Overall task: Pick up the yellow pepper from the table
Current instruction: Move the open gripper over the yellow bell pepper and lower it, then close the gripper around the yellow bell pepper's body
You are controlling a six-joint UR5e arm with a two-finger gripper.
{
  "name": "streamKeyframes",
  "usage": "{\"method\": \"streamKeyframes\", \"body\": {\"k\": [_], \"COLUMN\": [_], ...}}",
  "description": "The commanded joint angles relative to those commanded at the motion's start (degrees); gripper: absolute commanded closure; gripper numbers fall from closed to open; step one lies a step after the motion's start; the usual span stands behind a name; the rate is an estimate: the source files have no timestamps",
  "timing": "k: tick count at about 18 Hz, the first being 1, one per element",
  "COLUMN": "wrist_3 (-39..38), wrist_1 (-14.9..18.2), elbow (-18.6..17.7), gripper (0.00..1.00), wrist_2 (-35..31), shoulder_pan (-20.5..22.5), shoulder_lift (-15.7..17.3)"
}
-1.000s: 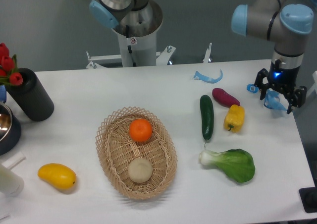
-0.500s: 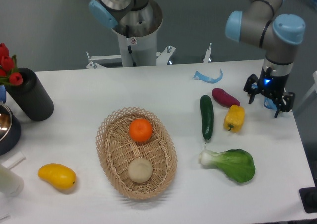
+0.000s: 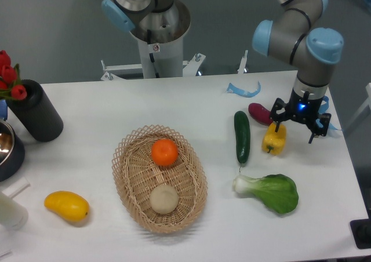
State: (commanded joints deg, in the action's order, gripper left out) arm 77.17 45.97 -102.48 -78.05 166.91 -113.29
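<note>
Pincer (image 3: 298, 124), open and empty, hangs just right of the yellow pepper (image 3: 274, 138); descending off-centre risks nudging it toward the cucumber (image 3: 242, 136) on the desk (image 3: 104, 117).

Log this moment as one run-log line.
phase: approach | gripper: open, beside pepper, no contact | pepper: on table, ungrasped

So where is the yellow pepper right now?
The yellow pepper lies on the table's right side, between the cucumber and the end effector, just below the purple vegetable.
</note>
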Motion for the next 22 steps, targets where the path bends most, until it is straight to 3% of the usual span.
{"method": "streamKeyframes", "body": {"k": [19,21,22], "wrist_3": [1.8,1.8,1.8], "wrist_1": [-0.2,-0.2,-0.3], "elbow": [-3.0,-2.7,-2.6], "gripper": [0.0,0.06,0.15], "wrist_2": [-0.3,-0.3,-0.3], "shoulder_pan": [-0.2,-0.2,-0.2], "shoulder_lift": [-1.1,-1.1,-1.1]}}
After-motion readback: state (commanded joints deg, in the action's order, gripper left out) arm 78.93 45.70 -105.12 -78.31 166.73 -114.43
